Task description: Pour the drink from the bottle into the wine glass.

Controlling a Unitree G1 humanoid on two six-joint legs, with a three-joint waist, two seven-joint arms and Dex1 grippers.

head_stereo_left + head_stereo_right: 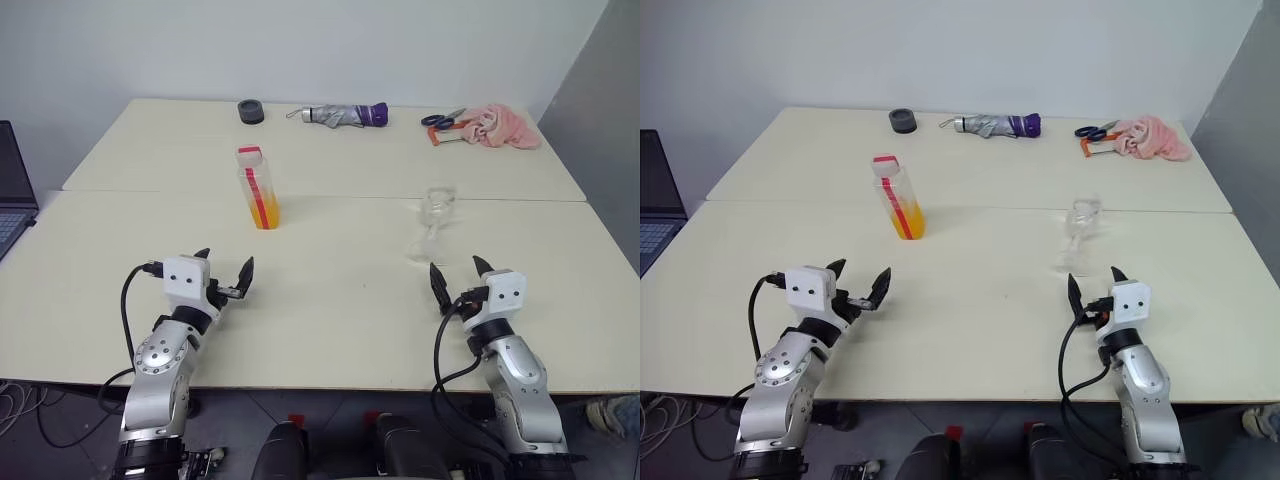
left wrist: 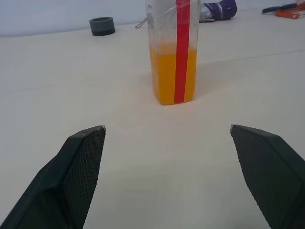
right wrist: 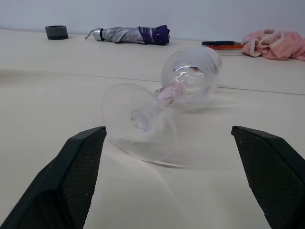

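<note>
bottle (image 1: 257,188) standing capped mid-counter | wine glass (image 3: 167,102) apparently lying tipped ahead of right tool (image 1: 462,279) | both tools gaping, left tool (image 1: 227,268) empty | righting glass by stem first

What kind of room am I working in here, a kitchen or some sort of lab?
Likely a lab or office test space, not a kitchen: two plain tables pushed together against a bare wall, a laptop on the left, and assorted props like an umbrella and scissors.
</note>
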